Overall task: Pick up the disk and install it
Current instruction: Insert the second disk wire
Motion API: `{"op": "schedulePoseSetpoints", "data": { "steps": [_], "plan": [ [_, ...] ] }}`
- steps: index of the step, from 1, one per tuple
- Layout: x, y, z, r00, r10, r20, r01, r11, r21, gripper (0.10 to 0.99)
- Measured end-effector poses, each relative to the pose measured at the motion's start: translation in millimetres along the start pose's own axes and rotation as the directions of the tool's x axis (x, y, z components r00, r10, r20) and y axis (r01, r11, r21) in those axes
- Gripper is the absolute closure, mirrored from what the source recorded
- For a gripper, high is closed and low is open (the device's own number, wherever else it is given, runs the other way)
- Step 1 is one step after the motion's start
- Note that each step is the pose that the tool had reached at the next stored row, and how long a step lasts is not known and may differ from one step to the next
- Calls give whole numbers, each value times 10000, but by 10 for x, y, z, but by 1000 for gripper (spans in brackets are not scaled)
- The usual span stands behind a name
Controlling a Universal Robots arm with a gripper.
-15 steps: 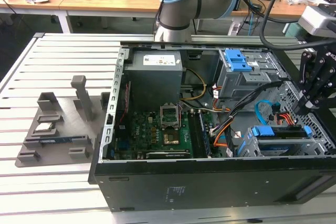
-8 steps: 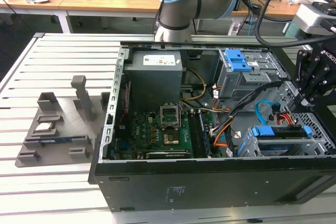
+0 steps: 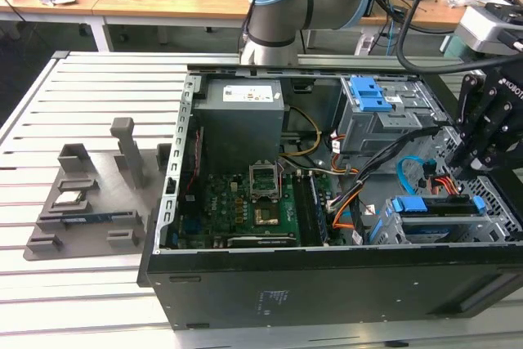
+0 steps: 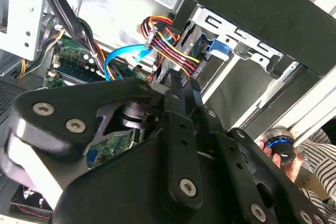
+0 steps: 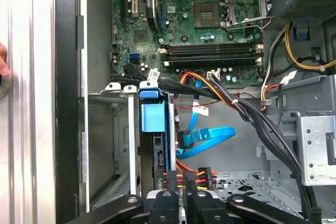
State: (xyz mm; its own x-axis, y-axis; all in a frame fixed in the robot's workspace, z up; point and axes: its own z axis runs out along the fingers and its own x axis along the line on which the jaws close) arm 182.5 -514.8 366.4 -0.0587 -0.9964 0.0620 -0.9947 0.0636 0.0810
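Note:
The disk (image 3: 433, 205) stands on edge in the metal drive cage (image 3: 490, 218) at the open computer case's corner on the exterior view's right, blue bracket rail on top. In the first wrist view its blue rail tab (image 5: 155, 116) sits in the cage slot. The second wrist view shows the disk's blue tab (image 4: 218, 48) past the fingertips. My gripper (image 3: 459, 171) hangs just above the cage, beside a bundle of red, yellow and black wires. Its black fingers are together in both wrist views, gripper (image 5: 182, 196), gripper (image 4: 177, 85), with nothing held that I can see.
The motherboard (image 3: 245, 202), power supply (image 3: 241, 112), a blue flat cable (image 5: 210, 137) and black cable bundles fill the case. A grey fixture (image 3: 90, 202) with a small square chip lies on the exterior view's left. A person's hand (image 4: 286, 156) is beside the case.

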Motion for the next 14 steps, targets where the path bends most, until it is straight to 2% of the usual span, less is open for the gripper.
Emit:
{"op": "schedulePoseSetpoints", "data": {
  "steps": [1,3,7,11,14],
  "plan": [
    [0,1,0,10000,0,-1,0,10000,0,788],
    [-21,12,0,10000,2,0,-2,10000,0,788],
    [-50,85,-1,10000,-3,-2,3,10000,11,788],
    [-45,107,-79,10000,-3,3,3,10000,52,788],
    [-44,135,-92,10000,-17,5,17,10000,59,788]
  ]
}}
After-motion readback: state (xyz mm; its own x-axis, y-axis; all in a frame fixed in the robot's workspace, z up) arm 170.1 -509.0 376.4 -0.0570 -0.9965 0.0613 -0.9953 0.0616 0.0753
